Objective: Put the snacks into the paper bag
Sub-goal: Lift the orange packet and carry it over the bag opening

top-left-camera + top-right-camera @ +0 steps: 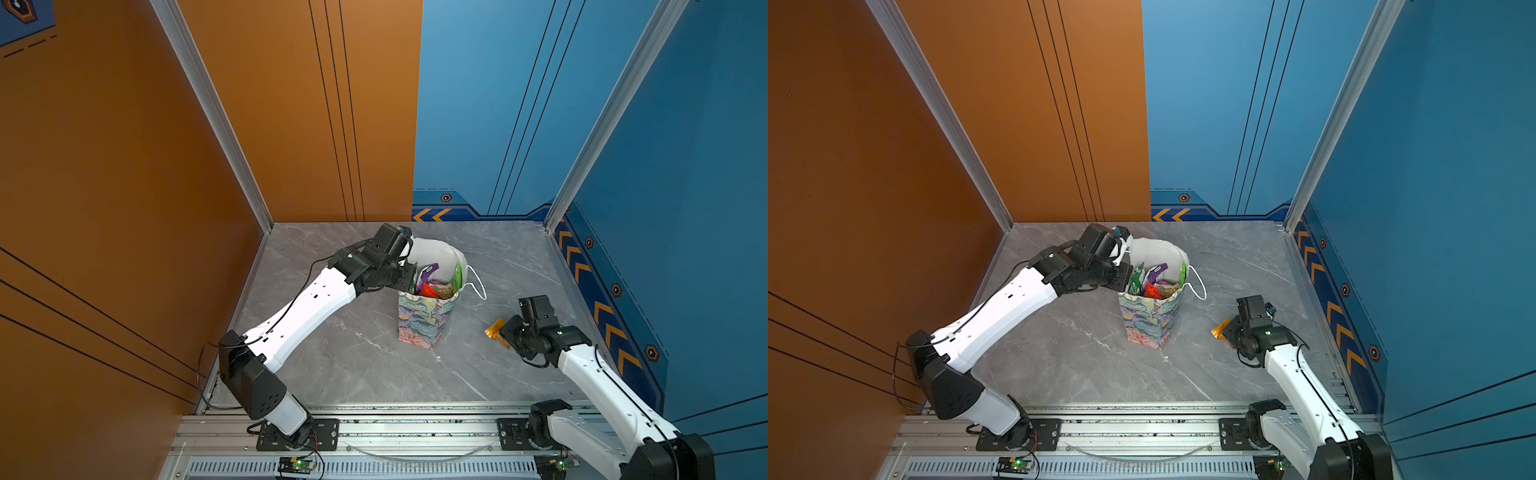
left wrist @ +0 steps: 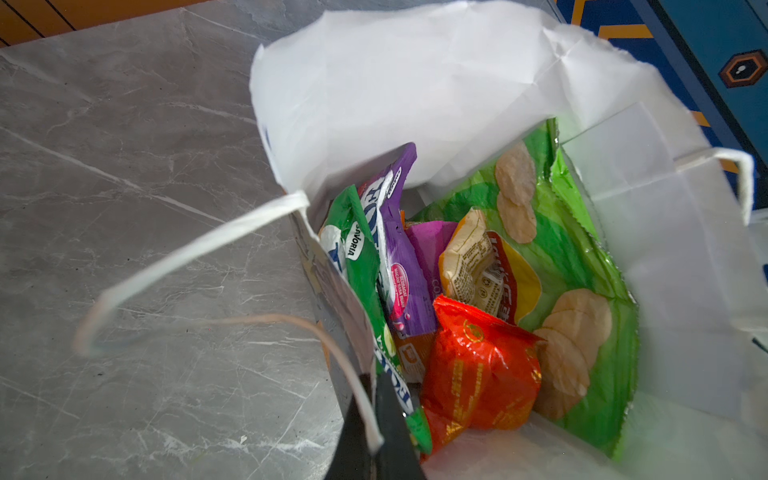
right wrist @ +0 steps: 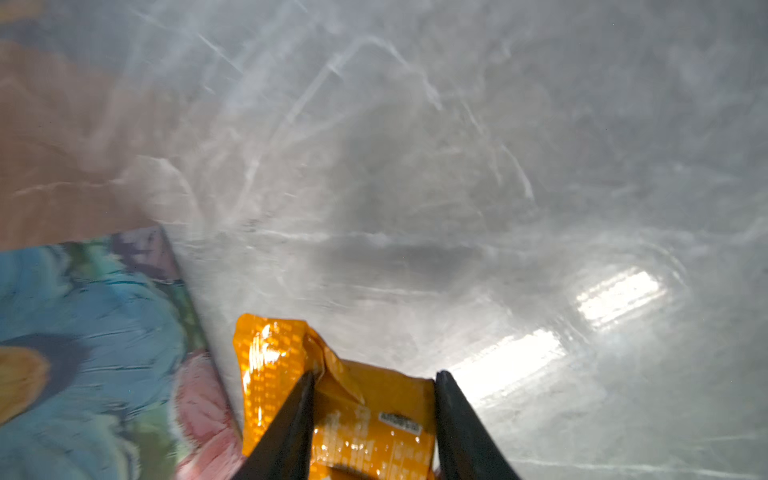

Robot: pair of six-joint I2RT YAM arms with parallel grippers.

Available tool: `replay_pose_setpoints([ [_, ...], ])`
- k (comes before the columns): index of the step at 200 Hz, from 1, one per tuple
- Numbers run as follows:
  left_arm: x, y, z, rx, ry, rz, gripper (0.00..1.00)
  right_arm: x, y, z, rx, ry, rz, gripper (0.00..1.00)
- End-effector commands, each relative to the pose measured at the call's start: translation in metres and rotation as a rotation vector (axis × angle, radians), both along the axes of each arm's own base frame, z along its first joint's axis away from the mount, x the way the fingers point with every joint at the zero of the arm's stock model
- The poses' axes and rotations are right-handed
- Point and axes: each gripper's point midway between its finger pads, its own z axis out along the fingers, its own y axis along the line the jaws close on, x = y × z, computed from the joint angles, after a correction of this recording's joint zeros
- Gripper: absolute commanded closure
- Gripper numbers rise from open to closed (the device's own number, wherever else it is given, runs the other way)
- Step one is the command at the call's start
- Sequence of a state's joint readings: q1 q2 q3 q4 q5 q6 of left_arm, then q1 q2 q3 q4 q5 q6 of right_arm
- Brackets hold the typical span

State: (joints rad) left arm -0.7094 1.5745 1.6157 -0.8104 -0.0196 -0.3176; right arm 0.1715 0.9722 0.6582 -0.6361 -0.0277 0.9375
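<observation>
Grey marble-look bench (image 1: 353, 357), and one paper bag (image 1: 424, 322) standing upright near its middle with the mouth open. It is floral print outside and white inside, and we see it in both top views.

Left end effector (image 2: 374, 399) is closed tight on the bag's rim, one finger outside the wall and one inside, with a white cord running down between them. In a top view we find it at the bag's left edge.

Snacks inside, from the left wrist view:
- The big green chip packet (image 2: 582, 257) lies flat against one white wall.
- The purple packet (image 2: 401, 257) and the green-and-white packet (image 2: 357, 266) stand on edge against the pinched wall.
- The red packet (image 2: 478, 365) sits on top of the pile, touching the green chip packet.
- The tan packet (image 2: 469, 262) is wedged between the purple packet and the chip packet.

One cord handle (image 2: 187, 257) droops outside over the bench.

Right end effector (image 3: 376, 378) has its fingers part-way open, pressed against either side of the orange packet (image 3: 361, 419) — a grip, as far as we can see. In both top views this packet pokes out on the bag side of the end effector, low over the bench, to the right of the bag and clear of it. We cannot tell whether it touches the bench. The right wrist view is smeared, and the bag's printed wall shows near the packet.
</observation>
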Motion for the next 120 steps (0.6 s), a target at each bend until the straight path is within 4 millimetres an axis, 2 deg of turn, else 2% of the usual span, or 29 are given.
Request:
replay_pose_setpoints([
  [1, -0.002, -0.004, 0.006, -0.002, -0.035, -0.017, 0.98, 0.007, -0.008, 0.029, -0.091, -0.032, 0.049, 0.65],
  [36, -0.001, -0.004, 0.005, -0.003, -0.033, -0.015, 0.98, 0.034, 0.006, 0.057, -0.022, -0.115, 0.051, 0.66],
  [71, -0.001, -0.004, 0.003, 0.003, -0.030, -0.018, 0.98, 0.056, 0.000, 0.094, -0.064, -0.199, 0.044, 0.66],
  [101, -0.003, -0.004, 0.006, -0.001, -0.036, -0.021, 0.99, 0.073, -0.007, 0.136, -0.086, -0.267, 0.037, 0.66],
  [120, -0.002, -0.003, 0.007, 0.001, -0.041, -0.018, 0.98, 0.081, -0.003, 0.166, -0.068, -0.328, 0.053, 0.66],
])
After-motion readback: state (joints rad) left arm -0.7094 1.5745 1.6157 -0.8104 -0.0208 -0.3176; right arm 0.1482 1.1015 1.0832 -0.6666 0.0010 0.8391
